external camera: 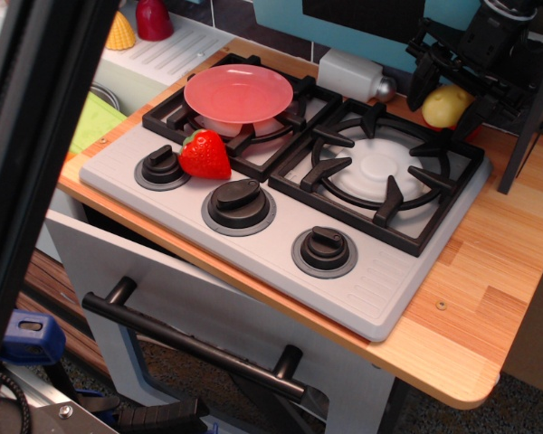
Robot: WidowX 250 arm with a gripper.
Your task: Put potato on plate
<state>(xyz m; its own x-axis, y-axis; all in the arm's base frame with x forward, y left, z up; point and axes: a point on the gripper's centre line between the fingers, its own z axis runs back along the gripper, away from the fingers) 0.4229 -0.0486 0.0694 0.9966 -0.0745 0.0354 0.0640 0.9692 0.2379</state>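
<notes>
The pale yellow potato (445,105) sits between the black fingers of my gripper (447,101) at the upper right, lifted above the far edge of the right burner grate (378,172). The gripper is shut on it. The pink plate (238,93) rests on the left burner grate (226,117), well to the left of the gripper, with nothing in it.
A red strawberry (204,155) lies by the left stove knob (161,166). A grey-white block with a metal knob (355,76) stands behind the burners. A green cutting board (92,122) is in the open drawer at left. A dark out-of-focus bar (36,172) covers the left side.
</notes>
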